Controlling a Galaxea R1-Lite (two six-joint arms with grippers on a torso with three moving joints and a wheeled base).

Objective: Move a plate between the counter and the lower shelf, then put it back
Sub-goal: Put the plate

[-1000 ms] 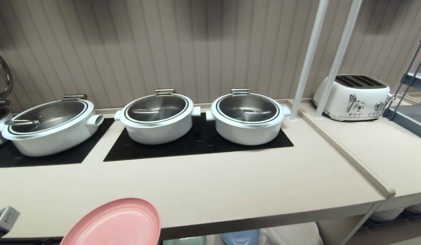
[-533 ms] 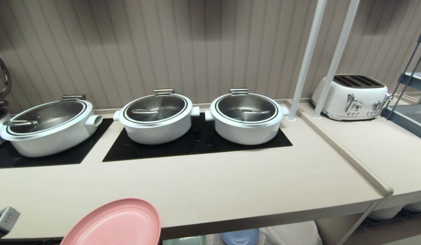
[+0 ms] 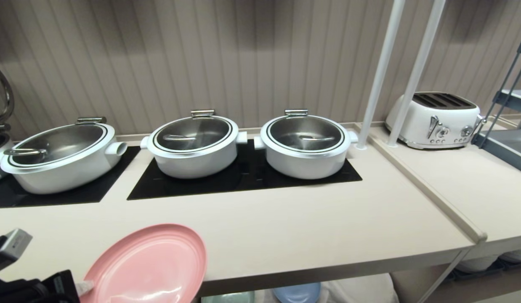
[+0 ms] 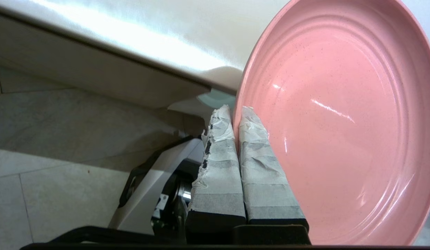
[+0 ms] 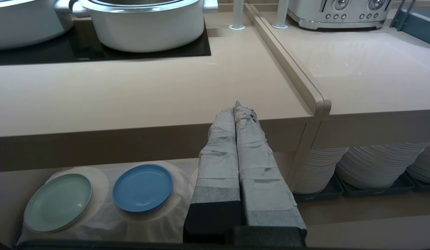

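One pink plate (image 3: pixel 149 265), rim pinched in left claw (image 4: pixel 234 114), held tilted above bench (image 3: pixel 285 227) front edge at 7 o'clock. Lower shelf (image 5: pixel 187 173) transfer and return judged outstanding. Right claw (image 5: pixel 238 107) pressed together, parked.

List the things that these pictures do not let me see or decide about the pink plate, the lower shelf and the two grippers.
- Head view: the plate is cut off by the bottom edge; the left gripper barely shows.
- Left wrist view: the fingers clamp the rim, but whether the plate touches the counter cannot be told.
- Head view: the lower shelf is mostly hidden under the counter.
- Right wrist view: the right gripper hides part of the shelf cloth.
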